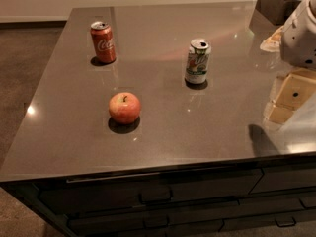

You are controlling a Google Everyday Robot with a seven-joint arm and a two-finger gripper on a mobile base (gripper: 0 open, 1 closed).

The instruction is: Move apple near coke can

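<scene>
The red-orange apple (124,107) sits upright on the dark grey counter (197,132), left of centre and near the front. The red coke can (103,42) stands upright at the back left, well behind the apple and apart from it. My gripper (289,100), cream-coloured on a white arm, hangs over the counter's right edge, far to the right of the apple and touching neither the apple nor the can.
A white-and-green soda can (198,61) stands upright between the apple and my gripper, toward the back. A dark container (279,4) stands at the back right corner. Drawers (158,196) run below the front edge.
</scene>
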